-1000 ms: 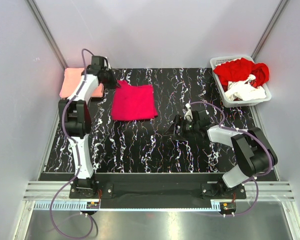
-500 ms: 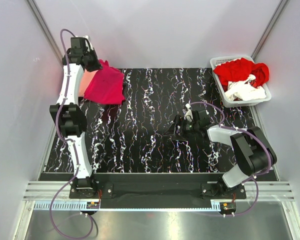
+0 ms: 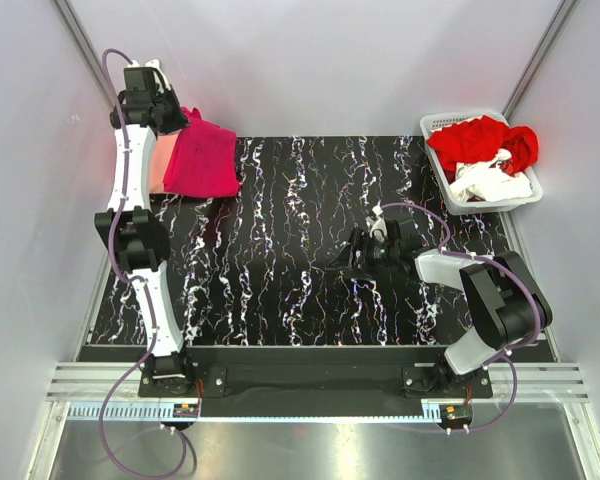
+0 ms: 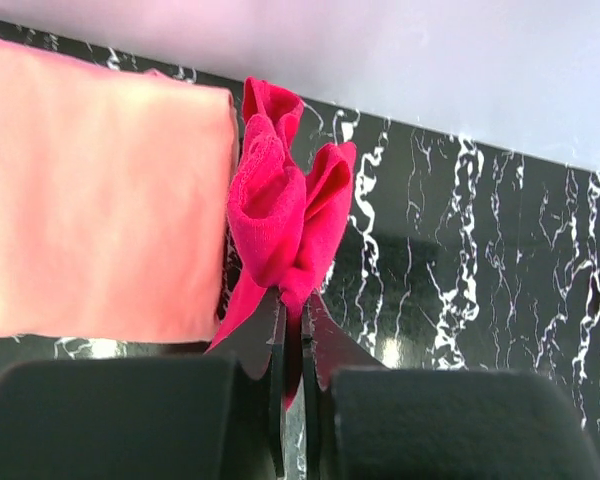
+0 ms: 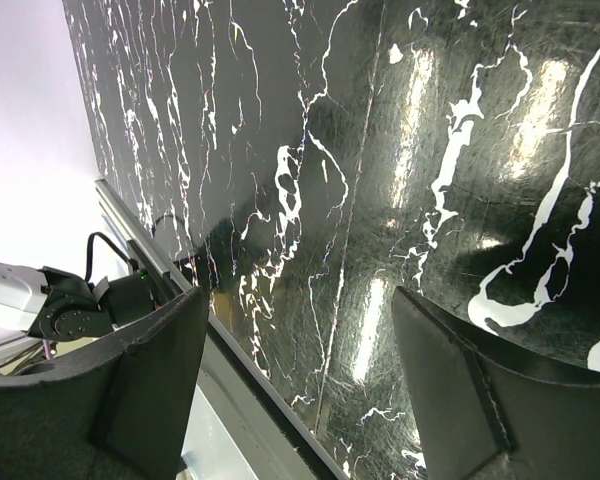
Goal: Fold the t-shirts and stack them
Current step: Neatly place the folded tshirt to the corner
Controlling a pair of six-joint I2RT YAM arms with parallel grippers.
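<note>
While the left pincer [image 4: 292, 310] is pinching a bunched edge of the magenta tee [image 4: 280, 210], that tee hangs just beside the folded salmon tee [image 4: 100, 200], upper left of top view. Right pincer [image 5: 300, 330] spread, over desk [image 3: 280, 260], centre-right. Red tee [image 3: 475, 140] and white tee [image 3: 490, 182] in basket [image 3: 492, 207], upper right.

Robot lab cell — white panels [image 3: 310, 60]; aluminium rails [image 3: 310, 378]

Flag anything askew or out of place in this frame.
The magenta tee hangs bunched from the left gripper, whose fingers are shut on a fold. It sits offset from the folded salmon tee, not squarely on it. A red tee spills over the basket rim.
</note>
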